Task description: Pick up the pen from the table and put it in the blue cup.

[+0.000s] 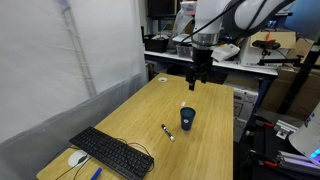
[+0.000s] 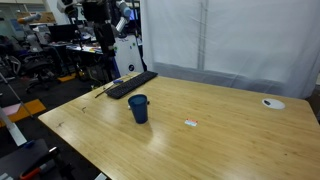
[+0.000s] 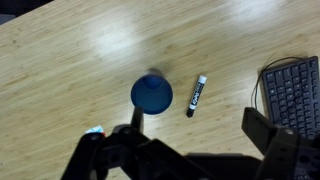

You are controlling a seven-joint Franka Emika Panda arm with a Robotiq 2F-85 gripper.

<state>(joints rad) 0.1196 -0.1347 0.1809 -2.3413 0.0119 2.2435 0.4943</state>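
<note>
A black pen with a white end (image 3: 196,95) lies flat on the wooden table (image 3: 60,70), just right of the blue cup (image 3: 151,94) in the wrist view. In an exterior view the pen (image 1: 167,132) lies a little to the front left of the upright cup (image 1: 187,118). The cup also shows in an exterior view (image 2: 138,108); I cannot make out the pen there. My gripper (image 1: 198,76) hangs high above the table's middle. In the wrist view its fingers (image 3: 200,135) are spread wide, open and empty, well above the pen and cup.
A black keyboard (image 1: 112,152) and a white cable-hole cover lie at the table's near end; the keyboard edge shows in the wrist view (image 3: 295,90). A small white item (image 2: 191,123) lies near the cup. A white disc (image 2: 272,103) sits by a table edge. A curtain runs alongside.
</note>
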